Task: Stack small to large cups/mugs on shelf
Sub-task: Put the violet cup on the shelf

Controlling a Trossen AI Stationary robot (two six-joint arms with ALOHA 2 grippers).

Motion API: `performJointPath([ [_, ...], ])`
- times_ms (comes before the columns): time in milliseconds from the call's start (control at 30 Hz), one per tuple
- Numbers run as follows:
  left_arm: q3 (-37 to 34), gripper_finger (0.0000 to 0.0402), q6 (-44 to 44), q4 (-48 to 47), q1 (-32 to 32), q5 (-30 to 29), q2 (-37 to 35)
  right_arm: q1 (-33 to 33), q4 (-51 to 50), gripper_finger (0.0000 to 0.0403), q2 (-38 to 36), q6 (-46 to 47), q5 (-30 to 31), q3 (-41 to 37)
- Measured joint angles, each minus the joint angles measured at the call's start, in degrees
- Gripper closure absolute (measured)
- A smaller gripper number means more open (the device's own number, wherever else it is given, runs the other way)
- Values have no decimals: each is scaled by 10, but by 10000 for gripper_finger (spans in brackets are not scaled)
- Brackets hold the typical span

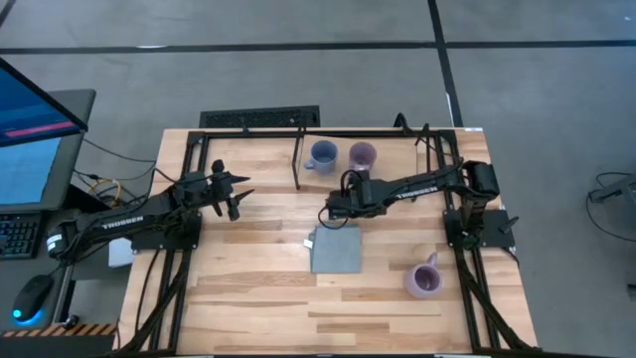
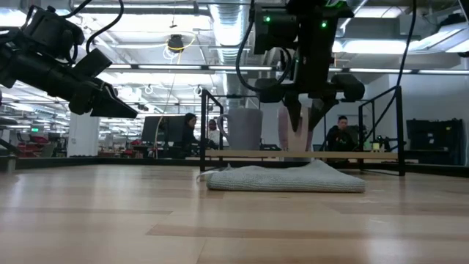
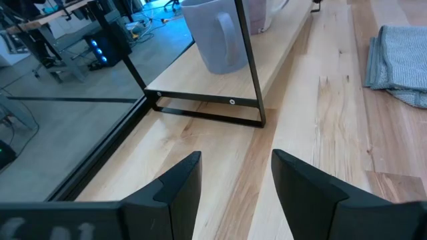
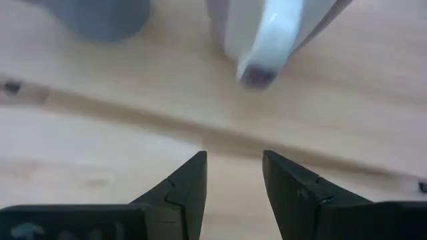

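Observation:
A blue mug (image 1: 322, 155) and a light purple mug (image 1: 363, 154) stand side by side on the shelf (image 1: 407, 159) at the table's far edge. A second light purple mug (image 1: 423, 278) stands on the table near its right front. My right gripper (image 1: 329, 211) hangs open above the table just in front of the shelf, tilted down toward the two mugs (image 4: 263, 47), with nothing between its fingers. My left gripper (image 1: 235, 207) waits open over the table's left part and looks along the shelf past the blue mug (image 3: 213, 33).
A folded grey-blue cloth (image 1: 336, 249) lies on the table just in front of my right gripper. The shelf's thin black rod frame (image 3: 250, 73) stands up around the board. Bare wood lies at the front left. People sit in the room beyond (image 2: 338, 132).

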Motion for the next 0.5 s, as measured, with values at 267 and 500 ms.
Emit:
performJointPath([
  [267,0,228,0,0,0,0,0,54,-3,235,0,-35,-90,0],
  [500,0,228,8,0,0,0,0,97,-43,236,0,-114,-198,11],
])
